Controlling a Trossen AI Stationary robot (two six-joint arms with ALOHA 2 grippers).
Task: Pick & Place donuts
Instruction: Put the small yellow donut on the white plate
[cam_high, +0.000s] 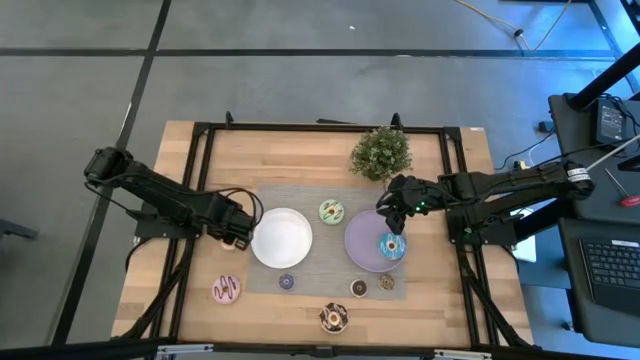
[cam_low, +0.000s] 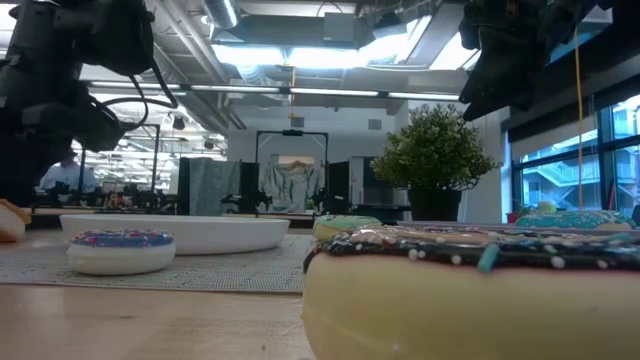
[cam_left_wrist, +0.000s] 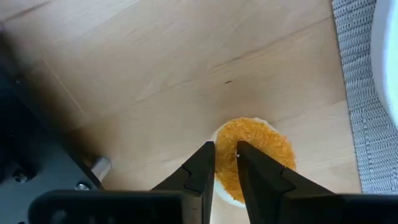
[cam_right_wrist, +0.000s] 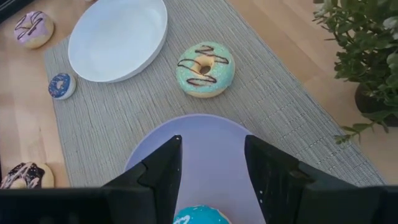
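Observation:
The orange mini donut (cam_left_wrist: 268, 144) lies on the bare wood just left of the white plate (cam_high: 282, 237). My left gripper (cam_high: 240, 236) points straight down onto it, still closing, and hides it in the high view. My right gripper (cam_right_wrist: 211, 155) hovers open over the lilac plate (cam_right_wrist: 205, 140), touching nothing. The blue donut (cam_high: 391, 246) lies on that plate. The green-white donut (cam_right_wrist: 204, 68) sits on the mat between the two plates. Along the near side lie the pink donut (cam_high: 227, 290), purple mini (cam_high: 287, 282), dark brown mini (cam_high: 359, 288), speckled mini (cam_high: 386, 283) and chocolate-sprinkled donut (cam_high: 333, 318). My left gripper comes at the orange mini donut from above, pointing down. A narrow strip of its sprinkled top (cam_left_wrist: 226, 167) shows between the two fingers, on the side away from the white plate. The fingertips hide whether one stands in the hole. The donut lies flat on the wood.
A potted plant (cam_high: 381, 152) stands at the far edge of the woven grey mat (cam_high: 310, 265), behind the lilac plate. Black frame rails (cam_high: 200, 150) run along the table's sides. Bare wood lies left of the mat and along the near edge.

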